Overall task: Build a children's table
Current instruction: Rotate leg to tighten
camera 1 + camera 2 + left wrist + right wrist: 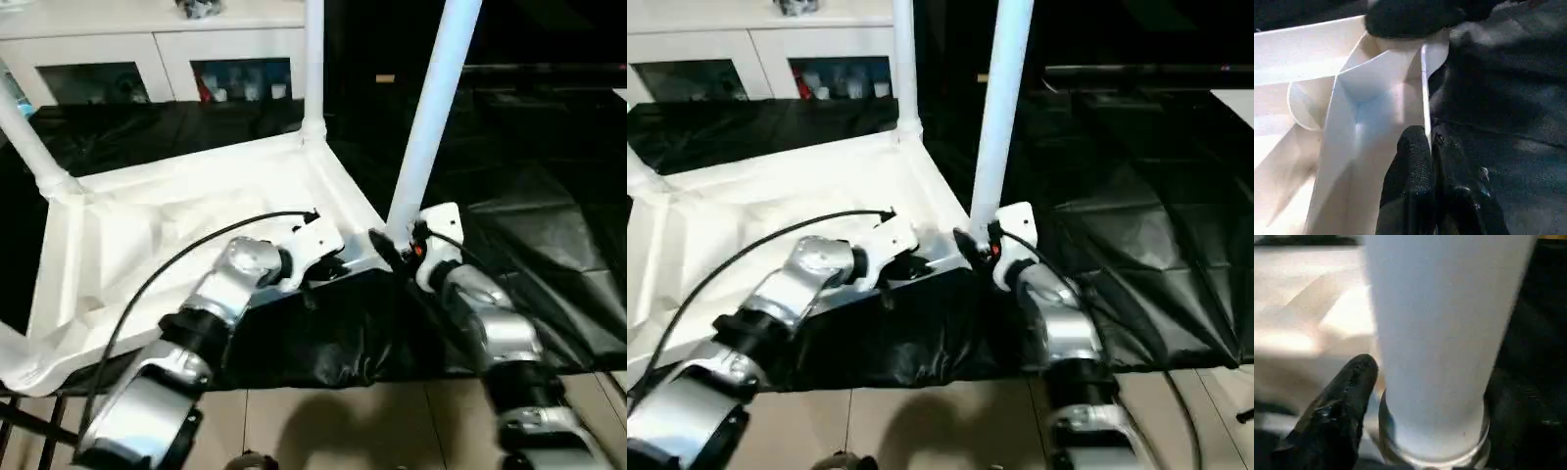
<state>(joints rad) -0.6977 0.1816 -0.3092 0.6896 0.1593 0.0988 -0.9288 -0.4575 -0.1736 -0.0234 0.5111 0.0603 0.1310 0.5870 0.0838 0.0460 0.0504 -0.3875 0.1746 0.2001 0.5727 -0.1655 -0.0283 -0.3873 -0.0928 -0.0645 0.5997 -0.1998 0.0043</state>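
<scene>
We see the white tabletop (196, 225) lying underside up on the black-draped bench (549, 255), its ribs and rounded corner sockets facing the ceiling. As far as we can judge, the build is well along: one leg (313, 59) stands upright in the far corner socket, another leg (24, 137) slants up from the far-left corner, and a third leg (431, 117) rises from the near-right corner, leaning a little, so we take it as being set in its socket rather than firmly home. At the near-left corner a fourth leg is already fitted, running off the frame edge; finishing the third leg, and turning the table onto its feet, appear to be what remains. Our left claw (1431, 147) is pressed together on the thin near edge wall of the tabletop, pinching it just beside the socket under work. Our right claw (1435, 401) stands spread around the foot of the third leg, one finger (1342, 401) on either side of the tube, close against it; we cannot tell whether they bear on it. A white cabinet (147, 59) stands behind.
</scene>
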